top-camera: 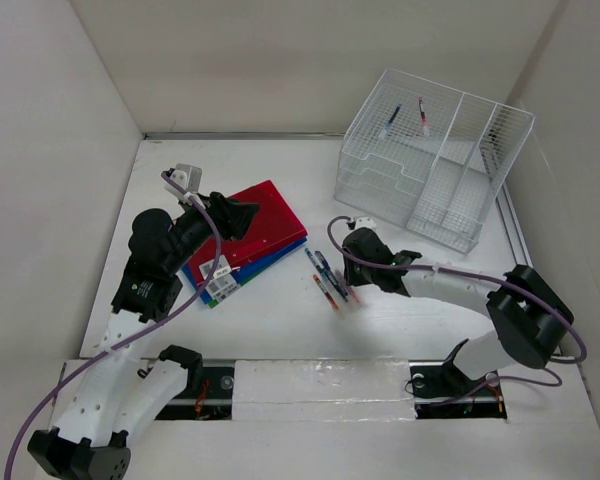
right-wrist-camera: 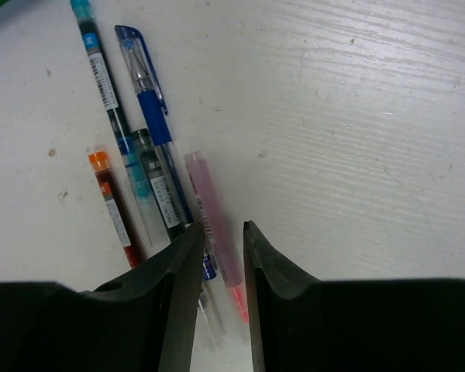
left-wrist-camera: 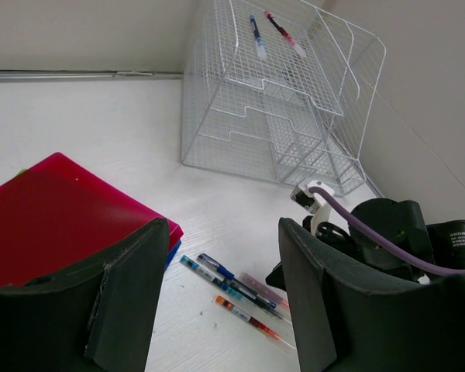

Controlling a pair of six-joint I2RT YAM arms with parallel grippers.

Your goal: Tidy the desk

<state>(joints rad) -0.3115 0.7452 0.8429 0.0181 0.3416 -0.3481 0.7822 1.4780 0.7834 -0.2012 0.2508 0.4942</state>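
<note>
The white desk (top-camera: 280, 320) holds a stack of folders with the red folder (top-camera: 260, 225) on top, also in the left wrist view (left-wrist-camera: 62, 209). Several pens (top-camera: 325, 275) lie side by side in the middle. My right gripper (right-wrist-camera: 219, 232) is low on the desk, its jaws narrowly apart astride the pink pen (right-wrist-camera: 205, 194), which lies flat between them. A blue pen (right-wrist-camera: 147, 101), a teal pen (right-wrist-camera: 101, 77) and an orange-red pen (right-wrist-camera: 112, 205) lie just left. My left gripper (left-wrist-camera: 221, 310) is open and empty, above the folders.
A white wire-mesh organizer rack (top-camera: 430, 170) stands at the back right, with two pens (top-camera: 392, 120) lying on its top tier. White labels (top-camera: 218, 278) sit at the folder stack's near corner. Upright white panels close the desk's sides and back.
</note>
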